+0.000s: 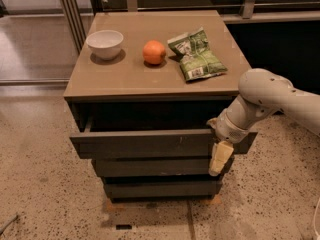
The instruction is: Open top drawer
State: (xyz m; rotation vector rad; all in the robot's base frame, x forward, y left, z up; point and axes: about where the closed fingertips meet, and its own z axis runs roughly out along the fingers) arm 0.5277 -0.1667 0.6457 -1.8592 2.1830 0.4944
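Observation:
The top drawer point(145, 143) is a wide dark grey flat front with small pale scratch marks right of centre. It stands pulled out from the cabinet, with a dark gap above it. My gripper point(220, 154) is at the drawer's right end, pointing down in front of the drawer front, on a white arm coming from the right. One cream finger point(220, 158) hangs below the drawer's lower edge. Two narrower grey drawer fronts point(155, 167) sit shut beneath.
On the brown cabinet top point(125, 79) stand a white bowl point(105, 43), an orange point(154, 52) and a green snack bag point(196, 55). A metal frame point(70, 14) stands at the back left. Speckled floor point(45, 194) surrounds the cabinet.

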